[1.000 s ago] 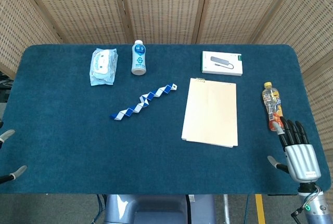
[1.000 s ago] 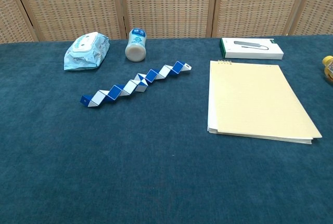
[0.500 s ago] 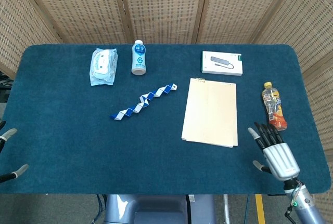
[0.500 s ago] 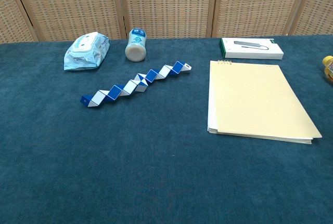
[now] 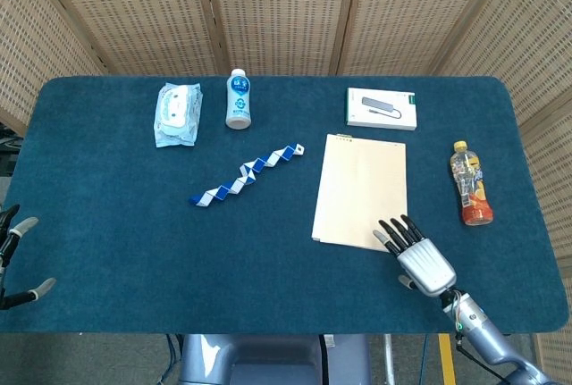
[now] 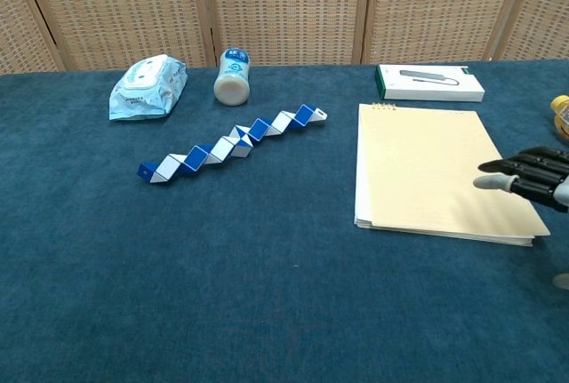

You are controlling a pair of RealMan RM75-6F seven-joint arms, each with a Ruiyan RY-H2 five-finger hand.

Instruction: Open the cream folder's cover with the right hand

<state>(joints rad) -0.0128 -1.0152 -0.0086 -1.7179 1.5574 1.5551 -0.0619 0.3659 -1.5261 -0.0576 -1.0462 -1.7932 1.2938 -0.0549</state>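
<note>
The cream folder (image 5: 361,188) (image 6: 427,168) lies flat and closed on the blue table, right of centre. My right hand (image 5: 416,255) (image 6: 533,179) hovers over the folder's near right corner, its fingers stretched out and apart, holding nothing. Its fingertips (image 5: 390,229) reach over the folder's near edge; I cannot tell whether they touch it. My left hand (image 5: 16,260) shows only as a few fingers at the left edge of the head view, spread and empty.
A white box (image 5: 382,108) lies behind the folder. An orange drink bottle (image 5: 470,185) lies to the folder's right. A blue-and-white twist puzzle (image 5: 247,174), a white bottle (image 5: 238,99) and a wipes pack (image 5: 177,113) sit left of centre.
My right hand has moved left and down, from beside the orange bottle to over the folder's near right corner. It now shows in the chest view. The left hand has shifted slightly.
</note>
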